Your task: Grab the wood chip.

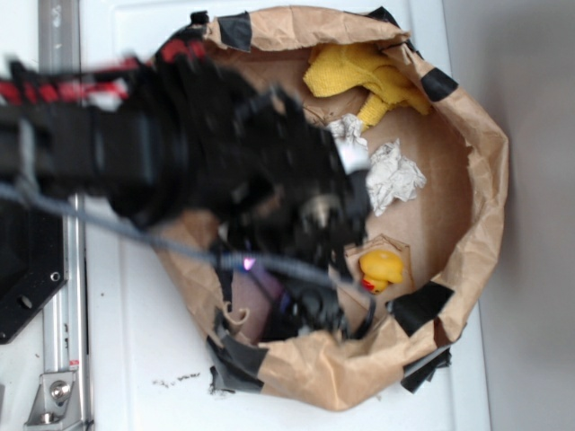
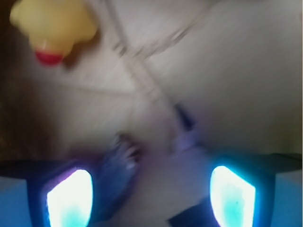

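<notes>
In the blurred wrist view, my gripper [image 2: 150, 198] is open, its two glowing pads [image 2: 68, 198] far apart low over the brown cardboard floor. A dark, elongated, rough piece, apparently the wood chip [image 2: 118, 163], lies just inside the left pad, reaching up and right. Nothing is clamped. In the exterior view the black arm covers the chip. The gripper [image 1: 310, 303] points down into the near part of the paper-walled bin [image 1: 476, 233].
A yellow rubber duck [image 1: 382, 268] sits just right of the gripper and shows at top left in the wrist view [image 2: 52, 26]. Crumpled white paper [image 1: 393, 175] and a yellow cloth [image 1: 364, 76] lie farther back. Black tape patches [image 1: 420, 305] hold the bin's wall.
</notes>
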You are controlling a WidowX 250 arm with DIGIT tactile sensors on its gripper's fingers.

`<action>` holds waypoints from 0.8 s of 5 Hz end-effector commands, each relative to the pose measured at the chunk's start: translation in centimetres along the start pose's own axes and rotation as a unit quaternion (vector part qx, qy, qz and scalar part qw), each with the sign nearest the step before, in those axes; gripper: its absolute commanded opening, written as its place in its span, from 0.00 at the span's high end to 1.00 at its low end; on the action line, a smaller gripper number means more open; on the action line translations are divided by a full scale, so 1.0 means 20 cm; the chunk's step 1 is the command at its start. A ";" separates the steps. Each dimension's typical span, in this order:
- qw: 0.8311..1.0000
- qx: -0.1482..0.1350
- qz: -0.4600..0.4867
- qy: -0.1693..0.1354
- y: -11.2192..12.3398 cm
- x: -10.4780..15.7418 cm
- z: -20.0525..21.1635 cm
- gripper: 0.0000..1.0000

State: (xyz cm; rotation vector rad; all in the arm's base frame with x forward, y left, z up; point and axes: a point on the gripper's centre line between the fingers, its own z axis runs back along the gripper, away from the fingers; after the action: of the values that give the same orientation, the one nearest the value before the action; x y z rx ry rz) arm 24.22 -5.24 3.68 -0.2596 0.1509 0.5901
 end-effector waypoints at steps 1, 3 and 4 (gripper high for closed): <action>1.000 0.011 -0.015 -0.010 -0.08 -0.06 -0.12 0.00; 0.997 0.069 -0.016 -0.011 -0.01 -0.08 -0.27 1.00; 0.997 0.070 -0.027 -0.028 0.02 -0.04 -0.21 1.00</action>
State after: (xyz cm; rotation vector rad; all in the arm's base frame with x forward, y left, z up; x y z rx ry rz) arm 23.20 -6.48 0.44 -0.1049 0.1474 0.5406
